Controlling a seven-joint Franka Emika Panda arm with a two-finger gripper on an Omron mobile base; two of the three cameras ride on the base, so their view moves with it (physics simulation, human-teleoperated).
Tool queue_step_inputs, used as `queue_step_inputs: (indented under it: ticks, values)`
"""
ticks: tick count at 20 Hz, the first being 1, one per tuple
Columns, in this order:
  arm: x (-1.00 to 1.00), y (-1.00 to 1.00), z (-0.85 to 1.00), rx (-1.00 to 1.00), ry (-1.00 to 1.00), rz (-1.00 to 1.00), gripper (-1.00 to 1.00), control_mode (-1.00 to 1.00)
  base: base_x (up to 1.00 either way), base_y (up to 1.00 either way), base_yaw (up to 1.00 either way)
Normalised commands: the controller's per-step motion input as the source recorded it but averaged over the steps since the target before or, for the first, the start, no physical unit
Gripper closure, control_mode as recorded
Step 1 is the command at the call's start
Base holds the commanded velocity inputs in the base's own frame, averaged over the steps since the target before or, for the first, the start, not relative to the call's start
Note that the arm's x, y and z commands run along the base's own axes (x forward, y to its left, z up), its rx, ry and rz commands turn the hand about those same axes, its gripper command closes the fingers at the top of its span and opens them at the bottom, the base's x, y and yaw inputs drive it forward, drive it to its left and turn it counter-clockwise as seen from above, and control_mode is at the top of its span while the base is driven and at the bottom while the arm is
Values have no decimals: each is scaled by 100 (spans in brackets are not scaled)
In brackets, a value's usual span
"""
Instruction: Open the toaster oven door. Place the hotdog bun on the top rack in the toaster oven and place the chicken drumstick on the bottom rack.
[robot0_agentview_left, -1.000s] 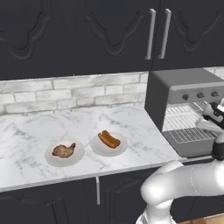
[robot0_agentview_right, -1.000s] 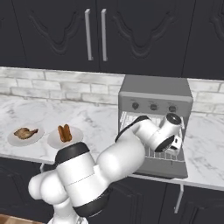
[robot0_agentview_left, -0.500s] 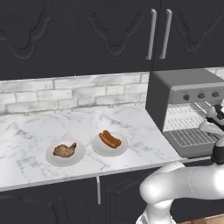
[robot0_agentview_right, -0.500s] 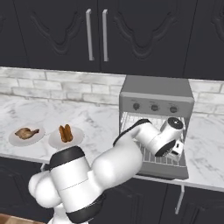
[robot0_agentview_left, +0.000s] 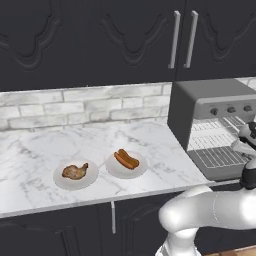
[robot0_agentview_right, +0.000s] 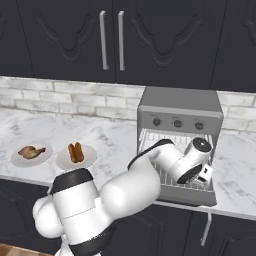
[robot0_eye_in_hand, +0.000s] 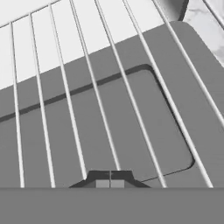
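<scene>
Toaster oven door lying open, fingers pressed together over a pulled-out rack.

The toaster oven (robot0_agentview_right: 179, 107) is being shown at the right of both base views, its door (robot0_agentview_right: 186, 193) folded down flat in front of it. The gripper (robot0_eye_in_hand: 110, 178) is being held above wire bars (robot0_eye_in_hand: 94, 94) and the door's window, fingers (robot0_eye_in_hand: 102, 183) shut together with nothing between them; which rack these bars belong to cannot be told. The hotdog bun (robot0_agentview_left: 126, 159) is lying on a white plate (robot0_agentview_left: 113, 170) at the centre of the left base view, and the chicken drumstick (robot0_agentview_left: 75, 171) on a second plate (robot0_agentview_left: 62, 182) just left of it, both on the marble surface (robot0_agentview_left: 45, 145).
</scene>
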Motion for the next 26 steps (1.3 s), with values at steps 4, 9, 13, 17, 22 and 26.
queue_step_inputs:
  ticks: [4,9,13,17,22,26]
  values:
    - [-100,-42,14,6,-38,-3,100,-100,0,0,0]
    - [-100,-13,81,0,-49,0,100,-100,0,0,0]
    - [-87,4,77,-1,-38,0,100,-100,0,0,0]
    - [-43,33,52,-10,-20,0,100,-100,0,0,0]
    - [-7,75,44,-26,-2,0,100,-100,0,0,0]
    - [0,98,36,-36,0,-3,100,-100,0,0,0]
